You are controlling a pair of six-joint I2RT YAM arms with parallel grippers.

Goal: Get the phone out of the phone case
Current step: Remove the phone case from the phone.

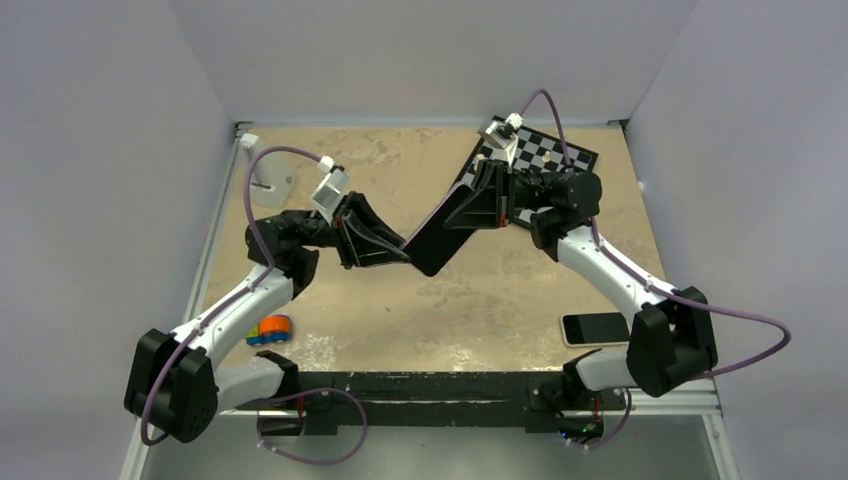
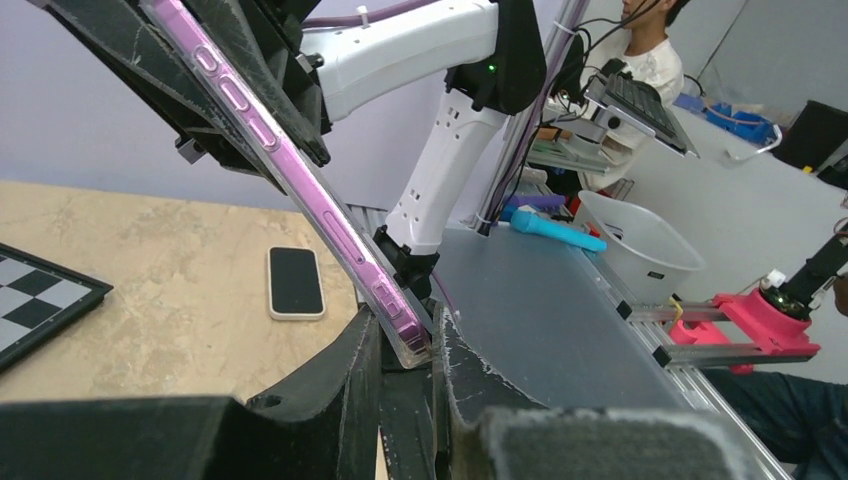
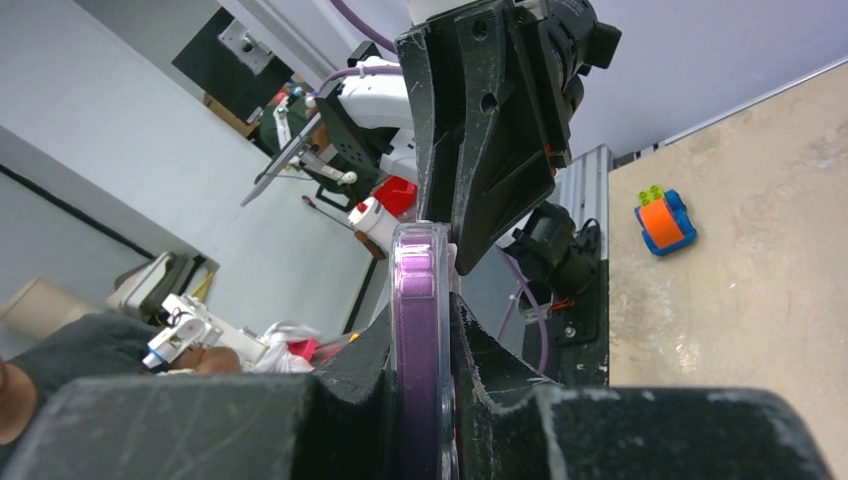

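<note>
The phone (image 1: 440, 236) is held in the air over the middle of the table, black face up and slanted. Its purple side (image 2: 300, 185) shows inside the clear phone case (image 2: 410, 345). My left gripper (image 1: 392, 250) is shut on the lower left corner of the cased phone; in the left wrist view the jaws (image 2: 405, 335) pinch the case's corner. My right gripper (image 1: 482, 200) is shut on the upper right end. In the right wrist view its jaws (image 3: 425, 325) clamp both faces of the purple-edged phone (image 3: 418, 290).
Another phone with a white rim (image 1: 595, 328) lies flat at the front right, also seen as the white-rimmed phone (image 2: 295, 282). A chessboard (image 1: 548, 152) lies at the back right. An orange and blue toy (image 1: 270, 329) sits at the front left, a white object (image 1: 271, 186) at the back left.
</note>
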